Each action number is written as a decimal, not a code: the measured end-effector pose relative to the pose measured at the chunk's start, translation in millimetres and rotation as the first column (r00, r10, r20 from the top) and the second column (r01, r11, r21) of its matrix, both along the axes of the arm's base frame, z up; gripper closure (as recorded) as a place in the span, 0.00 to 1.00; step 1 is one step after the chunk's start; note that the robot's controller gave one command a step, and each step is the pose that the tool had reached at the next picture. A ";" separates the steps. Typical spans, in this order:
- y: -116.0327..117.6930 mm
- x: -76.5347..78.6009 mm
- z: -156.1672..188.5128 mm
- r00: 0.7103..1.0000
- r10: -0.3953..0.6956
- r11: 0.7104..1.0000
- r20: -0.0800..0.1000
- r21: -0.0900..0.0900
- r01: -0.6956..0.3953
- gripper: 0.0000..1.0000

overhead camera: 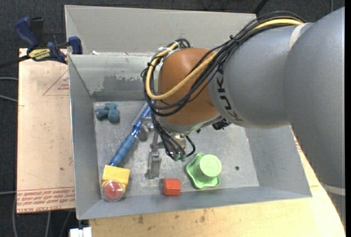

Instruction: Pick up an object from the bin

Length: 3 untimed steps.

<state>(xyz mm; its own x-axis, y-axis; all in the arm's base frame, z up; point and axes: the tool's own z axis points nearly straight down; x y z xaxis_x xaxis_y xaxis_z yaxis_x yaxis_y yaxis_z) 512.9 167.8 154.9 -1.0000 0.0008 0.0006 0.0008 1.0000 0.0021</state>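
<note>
My gripper (152, 169) hangs under the orange wrist cover in the middle of the bin, low over the floor. Its tip stands just above and left of a small orange-red cube (171, 187) near the front wall. A green round-topped piece (203, 170) lies to the right of the tip. To the left, a blue stick (130, 140) runs diagonally down to a yellow block with a red ball (114, 182) in the front left corner. Nothing shows in the gripper.
A small blue-grey lump (107, 113) lies in the back left corner. The arm and its cables cover the back and right of the bin. Bare floor shows right of the green piece.
</note>
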 end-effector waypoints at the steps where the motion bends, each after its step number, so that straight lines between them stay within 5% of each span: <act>1: 37.9 73.1 -88.5 0.989 0.145 0.989 0.001 -0.001 -0.145 0.00; 2: 37.7 73.6 -84.8 0.990 0.144 0.990 0.003 0.000 -0.144 1.00; 3: 50.9 80.1 93.7 0.836 0.548 0.836 0.009 -0.003 -0.548 1.00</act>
